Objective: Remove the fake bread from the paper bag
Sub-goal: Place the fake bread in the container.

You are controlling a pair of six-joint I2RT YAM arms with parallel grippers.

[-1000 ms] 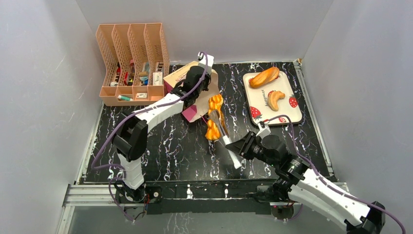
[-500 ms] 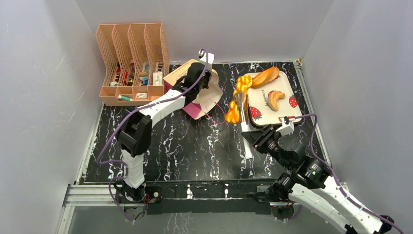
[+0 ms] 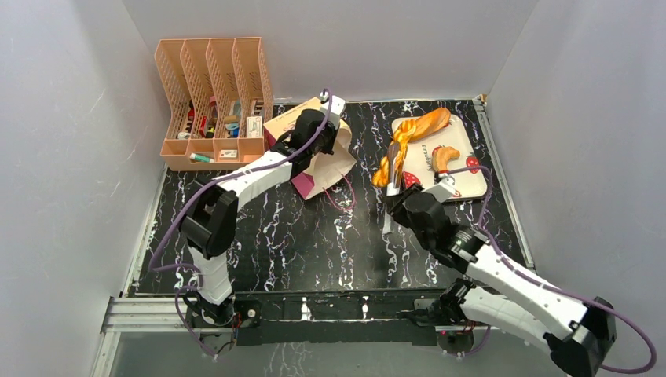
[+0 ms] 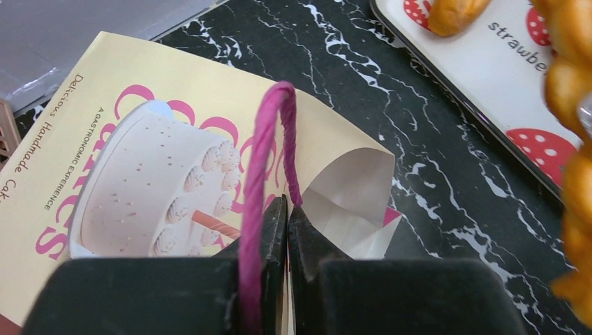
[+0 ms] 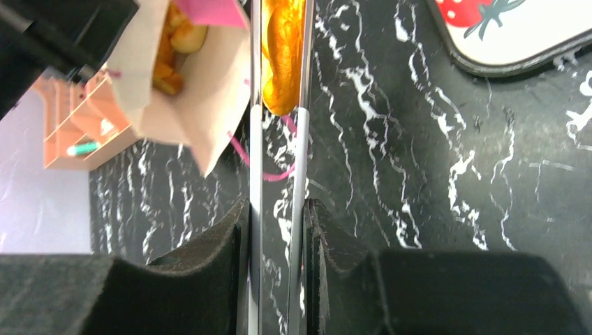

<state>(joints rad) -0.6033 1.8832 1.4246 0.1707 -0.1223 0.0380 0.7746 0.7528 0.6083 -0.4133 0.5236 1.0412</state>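
Top view: your right gripper squeezes a pair of tongs. The tongs clamp the twisted bread in the air at the left edge of the tray, well clear of the bag. The bread is long and caught roughly mid-length. Let go here and one end likely lands on the table, not the tray. Your left gripper sits on the bag, which lies tilted, mouth toward the right arm.

Left wrist: the fingers are pressed together, pinching the bag's paper rim. That's a thin hold. Any tug and the bag swings or flops flat.

Right wrist: the fingers press the two tong arms toward each other, with the bread wedged at the tips. Ease that pressure and the tongs likely spring apart, dropping the bread early. The metal looks slick, so the tongs may also twist in your grip. More bread pieces show inside the bag, so I'd say you're not done.
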